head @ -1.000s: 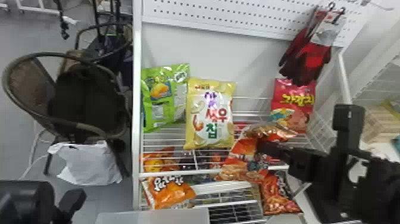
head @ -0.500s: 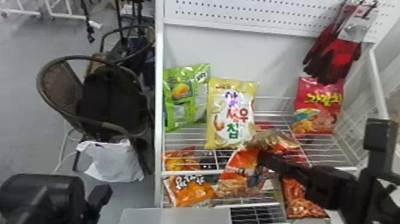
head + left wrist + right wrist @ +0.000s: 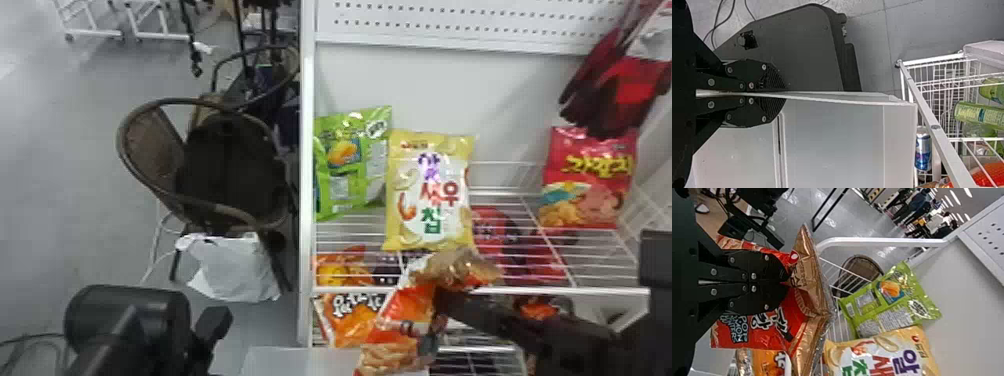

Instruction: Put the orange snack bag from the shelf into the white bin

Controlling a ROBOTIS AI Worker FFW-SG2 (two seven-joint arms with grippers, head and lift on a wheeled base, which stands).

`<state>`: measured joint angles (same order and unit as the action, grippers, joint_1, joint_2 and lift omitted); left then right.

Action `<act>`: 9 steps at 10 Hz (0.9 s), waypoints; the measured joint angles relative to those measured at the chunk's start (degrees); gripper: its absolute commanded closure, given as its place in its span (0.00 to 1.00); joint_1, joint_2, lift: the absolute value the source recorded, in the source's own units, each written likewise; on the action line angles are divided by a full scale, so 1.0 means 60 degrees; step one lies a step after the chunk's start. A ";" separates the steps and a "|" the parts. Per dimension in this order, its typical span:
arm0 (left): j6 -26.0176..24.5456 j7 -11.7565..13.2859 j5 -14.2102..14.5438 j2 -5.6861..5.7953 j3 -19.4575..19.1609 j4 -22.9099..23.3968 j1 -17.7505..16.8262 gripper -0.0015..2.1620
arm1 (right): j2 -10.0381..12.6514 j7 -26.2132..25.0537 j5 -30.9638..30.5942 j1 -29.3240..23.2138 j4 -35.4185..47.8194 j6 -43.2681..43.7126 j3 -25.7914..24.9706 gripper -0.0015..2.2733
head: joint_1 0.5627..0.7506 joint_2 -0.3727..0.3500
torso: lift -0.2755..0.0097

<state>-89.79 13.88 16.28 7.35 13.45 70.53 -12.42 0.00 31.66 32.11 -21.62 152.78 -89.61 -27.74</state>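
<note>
The orange snack bag (image 3: 402, 305) has moved left across the front of the wire shelf (image 3: 350, 289), carried by the right gripper (image 3: 441, 306). The shelf holds green (image 3: 345, 165), yellow (image 3: 435, 235) and red (image 3: 582, 185) bags. At the white bin (image 3: 290, 362), the left gripper's (image 3: 215, 320) fingers pinch the rim. The right gripper's fingers are closed on the orange bag, near the bin.
</note>
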 measured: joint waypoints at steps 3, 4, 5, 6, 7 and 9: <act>0.0000 0.0000 0.0011 0.0017 0.0000 0.0007 0.0024 0.99 | 0.0000 0.0803 -0.0351 -0.0386 -0.0609 0.0000 0.0735 0.39 | 0.70 0.52 | 0.97; 0.0000 0.0000 0.0011 0.0018 -0.0001 0.0009 0.0031 0.99 | 0.0000 0.0885 -0.0519 -0.0439 -0.0776 0.0000 0.0962 0.00 | 0.70 0.54 | 0.97; 0.0000 0.0000 0.0007 0.0012 -0.0009 0.0009 0.0039 0.99 | 0.0000 0.0929 -0.0671 -0.0451 -0.0838 0.0000 0.1119 0.00 | 0.70 0.55 | 0.97; 0.0000 0.0000 -0.0001 0.0008 -0.0015 0.0016 0.0046 0.99 | 0.0000 0.0934 -0.0750 -0.0453 -0.0852 0.0000 0.1187 0.02 | 0.70 0.56 | 0.97; 0.0000 -0.0006 -0.0004 0.0014 -0.0024 0.0031 0.0052 0.99 | 0.0000 0.0934 -0.0819 -0.0454 -0.0855 0.0000 0.1214 0.03 | 0.70 0.56 | 0.97; 0.0000 -0.0020 -0.0011 -0.0002 -0.0030 0.0028 0.0051 0.99 | -0.0013 0.0946 -0.0854 -0.0481 -0.0912 0.0000 0.1207 0.03 | 0.70 0.55 | 0.97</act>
<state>-89.79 13.76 16.22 7.33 13.26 70.70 -12.11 -0.08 37.34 26.98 -24.50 147.31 -89.61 -20.50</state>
